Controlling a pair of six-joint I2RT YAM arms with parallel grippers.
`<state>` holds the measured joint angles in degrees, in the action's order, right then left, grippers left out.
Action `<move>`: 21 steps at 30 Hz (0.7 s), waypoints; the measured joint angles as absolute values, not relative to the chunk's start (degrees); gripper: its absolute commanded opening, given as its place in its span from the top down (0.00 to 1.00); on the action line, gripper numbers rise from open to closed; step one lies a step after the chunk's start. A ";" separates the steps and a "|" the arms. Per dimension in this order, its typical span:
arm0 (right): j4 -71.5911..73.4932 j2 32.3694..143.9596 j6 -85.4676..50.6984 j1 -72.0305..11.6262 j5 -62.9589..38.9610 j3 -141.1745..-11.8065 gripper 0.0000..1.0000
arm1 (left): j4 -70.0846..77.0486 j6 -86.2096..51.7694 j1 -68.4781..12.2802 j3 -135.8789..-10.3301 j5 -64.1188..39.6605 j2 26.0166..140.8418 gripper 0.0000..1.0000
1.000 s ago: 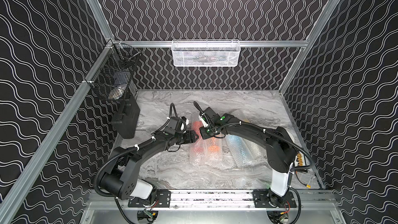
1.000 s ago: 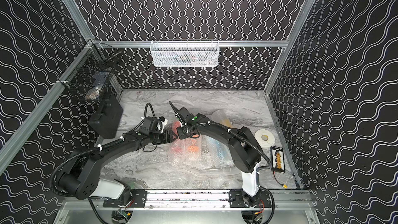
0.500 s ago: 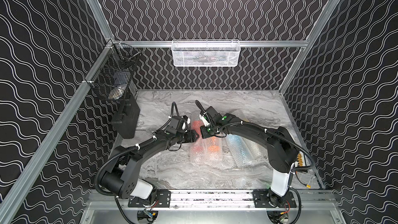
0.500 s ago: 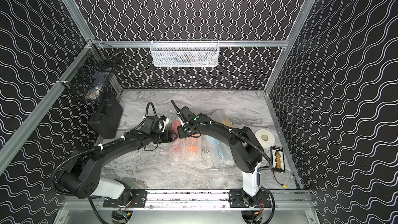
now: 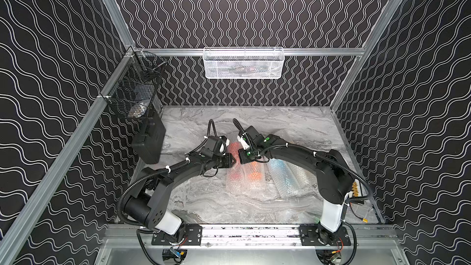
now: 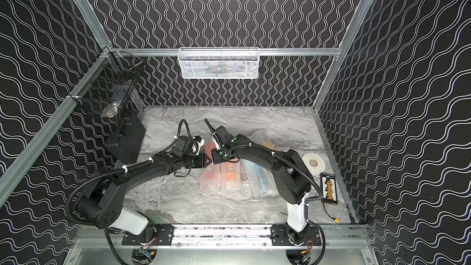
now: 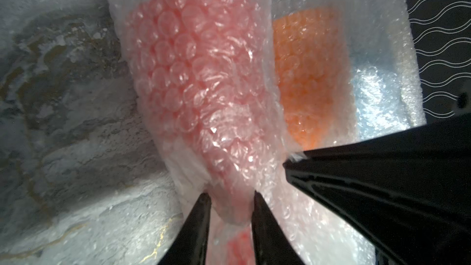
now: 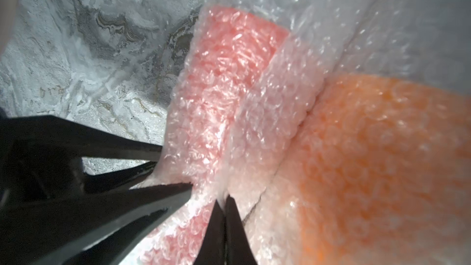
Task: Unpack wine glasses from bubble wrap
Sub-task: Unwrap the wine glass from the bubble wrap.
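Top views, count: four rolls of bubble wrap (image 5: 237, 187), one colour each; two grippers.
Middle of table (image 5: 229, 210): red roll (image 7: 198, 72), orange roll (image 7: 308, 72), blue roll (image 6: 257, 174) side by side, long axes near edge to far edge.
Left gripper (image 7: 230, 195): jaws nipped onto the red roll's narrow waist, wrap bunched between.
Right gripper (image 8: 224, 200): jaws pressed together, pinching a fold at the red roll's edge beside the orange roll.
Farther right: yellow roll (image 6: 267, 144), mostly under the right arm (image 6: 254, 150).
Bowl ends: cannot tell.
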<state>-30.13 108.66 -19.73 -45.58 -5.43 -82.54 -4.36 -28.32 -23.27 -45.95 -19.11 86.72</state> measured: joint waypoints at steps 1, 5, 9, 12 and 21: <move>-30.06 108.62 -19.73 -45.52 -5.43 -82.54 1.00 | -4.54 -28.25 -23.27 -45.95 -18.72 86.35 0.83; -29.45 108.36 -19.73 -45.19 -5.67 -81.84 1.00 | -5.21 -27.24 -23.27 -45.89 -17.06 83.66 0.93; -28.64 108.33 -19.73 -44.93 -6.13 -81.82 1.00 | -5.61 -27.09 -23.27 -44.82 -14.74 81.01 0.96; -28.49 108.53 -19.73 -44.88 -6.79 -81.95 1.00 | -6.68 -27.07 -23.29 -44.38 -13.28 79.24 0.98; -26.22 110.02 -21.04 -44.88 -11.44 -81.80 0.96 | -9.67 -26.28 -23.29 -42.44 -9.58 74.76 0.98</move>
<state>-26.22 110.02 -21.04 -44.88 -11.44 -81.80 -9.67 -26.28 -23.29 -42.44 -9.58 74.76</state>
